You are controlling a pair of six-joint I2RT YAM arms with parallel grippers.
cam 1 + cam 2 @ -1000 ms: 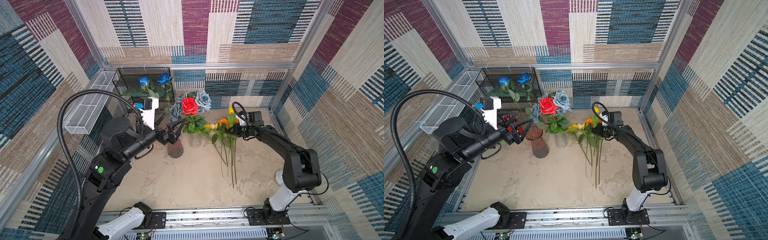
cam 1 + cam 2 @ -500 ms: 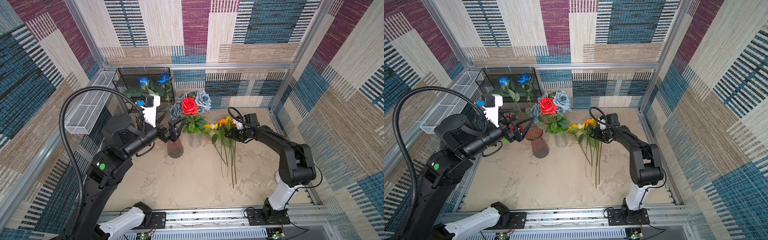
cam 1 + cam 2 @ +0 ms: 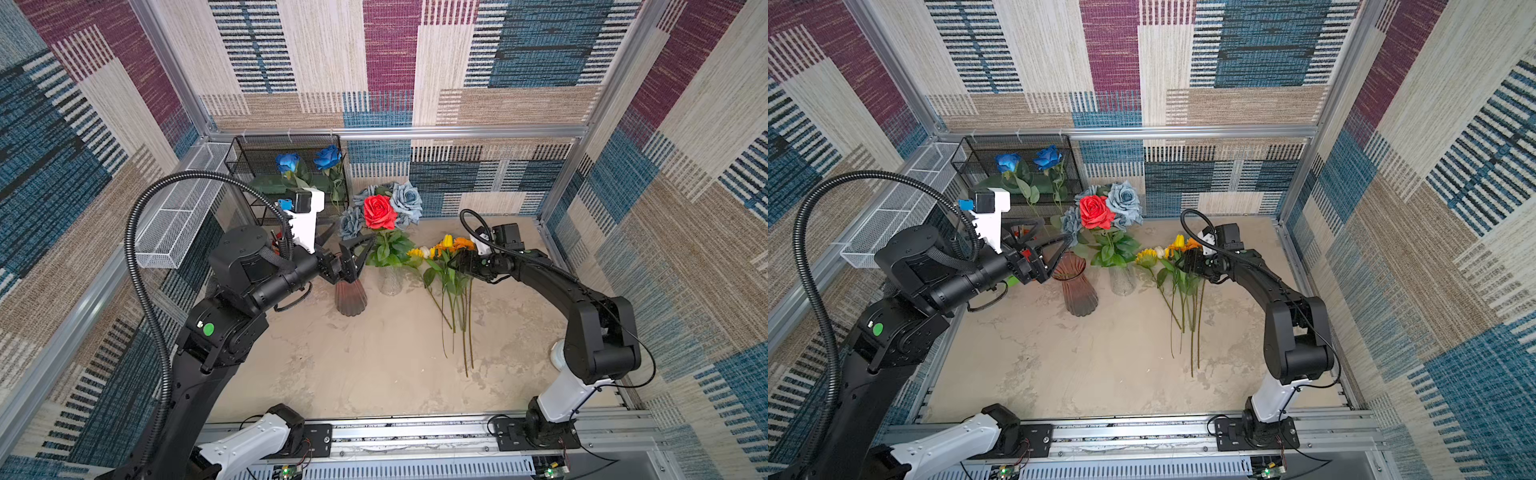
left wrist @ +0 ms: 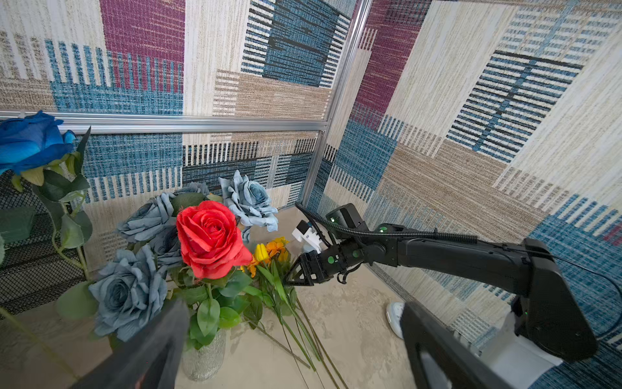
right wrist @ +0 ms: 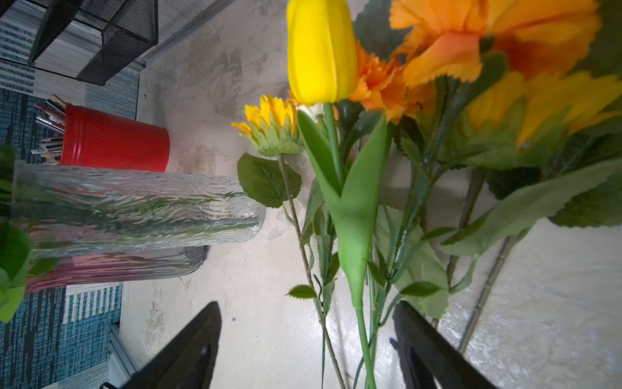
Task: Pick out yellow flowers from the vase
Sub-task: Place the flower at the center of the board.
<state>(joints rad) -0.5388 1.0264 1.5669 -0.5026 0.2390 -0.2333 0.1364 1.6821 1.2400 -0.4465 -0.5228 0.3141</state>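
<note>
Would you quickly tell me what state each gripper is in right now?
Left gripper: open, holding nothing.
Right gripper: open, jaws on either side of the yellow tulip stem, not gripping it.

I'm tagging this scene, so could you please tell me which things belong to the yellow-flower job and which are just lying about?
Job: yellow tulip, sunflowers, clear vase, right pincer.

Lying about: red rose, grey-blue roses, bright blue roses, black mesh rack, brown vase, red cup, white mesh basket.
</note>
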